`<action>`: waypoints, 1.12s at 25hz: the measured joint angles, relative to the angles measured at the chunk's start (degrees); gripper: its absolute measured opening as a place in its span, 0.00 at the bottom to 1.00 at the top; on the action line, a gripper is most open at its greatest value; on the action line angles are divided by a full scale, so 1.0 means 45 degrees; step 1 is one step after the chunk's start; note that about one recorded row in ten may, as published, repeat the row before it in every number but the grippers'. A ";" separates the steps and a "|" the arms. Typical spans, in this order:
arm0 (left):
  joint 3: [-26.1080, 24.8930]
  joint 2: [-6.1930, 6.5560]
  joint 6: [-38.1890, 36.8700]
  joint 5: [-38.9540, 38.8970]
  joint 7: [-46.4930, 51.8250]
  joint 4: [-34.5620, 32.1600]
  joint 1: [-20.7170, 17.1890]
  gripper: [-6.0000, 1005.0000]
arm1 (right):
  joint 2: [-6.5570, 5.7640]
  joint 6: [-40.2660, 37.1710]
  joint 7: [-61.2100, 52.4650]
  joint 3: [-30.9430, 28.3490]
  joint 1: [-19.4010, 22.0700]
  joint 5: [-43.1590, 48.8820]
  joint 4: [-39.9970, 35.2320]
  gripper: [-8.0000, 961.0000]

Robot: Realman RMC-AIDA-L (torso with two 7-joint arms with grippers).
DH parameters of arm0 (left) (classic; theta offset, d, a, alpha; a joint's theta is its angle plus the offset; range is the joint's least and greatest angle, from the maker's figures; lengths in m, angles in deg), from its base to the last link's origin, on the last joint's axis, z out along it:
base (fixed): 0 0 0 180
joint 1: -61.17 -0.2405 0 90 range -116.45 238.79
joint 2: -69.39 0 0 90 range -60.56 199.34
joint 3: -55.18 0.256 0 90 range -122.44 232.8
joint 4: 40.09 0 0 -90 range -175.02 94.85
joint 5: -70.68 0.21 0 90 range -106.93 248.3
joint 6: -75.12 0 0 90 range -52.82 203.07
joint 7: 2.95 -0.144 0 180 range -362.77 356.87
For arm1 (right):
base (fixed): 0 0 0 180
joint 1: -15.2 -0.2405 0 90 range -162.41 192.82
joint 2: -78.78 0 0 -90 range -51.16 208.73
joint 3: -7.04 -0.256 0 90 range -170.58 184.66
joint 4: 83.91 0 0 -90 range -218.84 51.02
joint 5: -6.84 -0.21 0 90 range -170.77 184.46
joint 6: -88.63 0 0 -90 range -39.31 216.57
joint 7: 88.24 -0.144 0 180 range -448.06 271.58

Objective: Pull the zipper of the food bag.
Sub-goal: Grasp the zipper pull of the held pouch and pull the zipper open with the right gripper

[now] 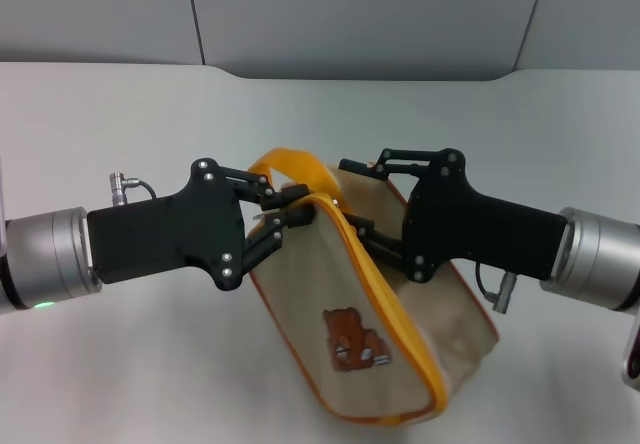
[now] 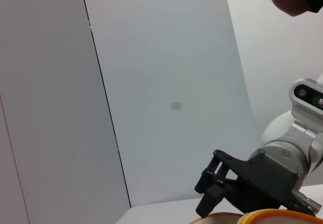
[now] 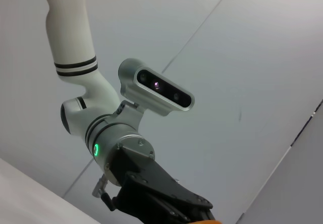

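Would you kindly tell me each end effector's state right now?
Left end effector: closed on the food bag top, near its zipper.
Right end effector: partly open.

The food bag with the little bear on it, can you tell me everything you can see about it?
The food bag is a boxy beige pouch that looks like canvas, edged in orange-yellow, with a brown bear picture on its front. Its orange-yellow strap handle loops over the top. It sits tilted on the white table. The left gripper meets its top corner at the zipper, and the right gripper presses against its back side.
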 joint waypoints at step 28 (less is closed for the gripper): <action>-0.0504 -0.0011 -0.0074 -0.0024 -0.0219 -0.0115 -0.0614 0.11 | -0.0099 -0.0614 -0.6744 -0.0238 0.0729 -0.0139 -0.1376 0.26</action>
